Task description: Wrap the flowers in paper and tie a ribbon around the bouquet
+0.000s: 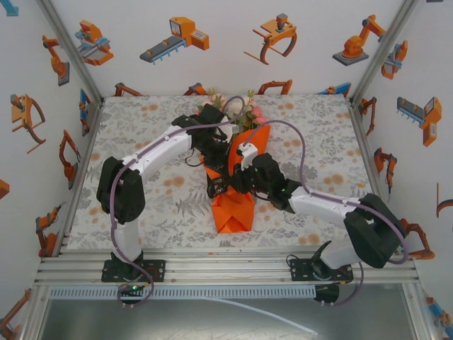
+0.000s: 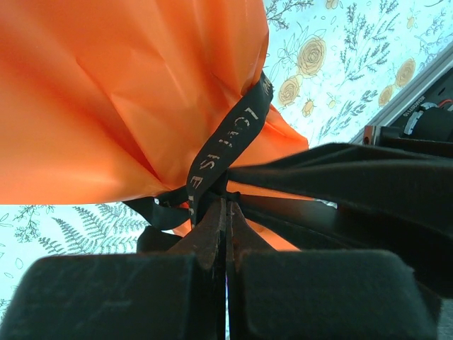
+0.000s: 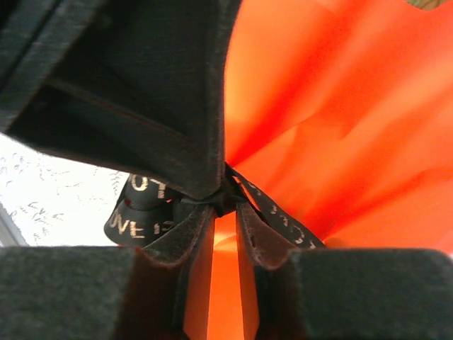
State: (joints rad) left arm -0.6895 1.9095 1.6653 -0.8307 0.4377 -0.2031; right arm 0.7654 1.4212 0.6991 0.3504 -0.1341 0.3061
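Clamped left end effector (image 2: pixel 225 212) pinches the ribbon (image 2: pixel 237 131) at the knot on the bouquet (image 1: pixel 233 191). The right end effector (image 3: pixel 225 212) sits slightly parted beside that knot, gripping nothing I can make out. Ribbon looks floppy and slick, so probably grab it near the knot; paper (image 2: pixel 106 92) looks light and crease-prone, lying mid surface (image 1: pixel 156 205), flowers (image 1: pixel 241 110) at the far end.

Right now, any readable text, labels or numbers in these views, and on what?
"VE I": pale capitals on the ribbon loop, right wrist view, cut off by folds.
Ribbon, left wrist view: more pale capitals, too warped to read.
Metal rail: tiny print, too small to read.
Wall cartoons: no text seen.
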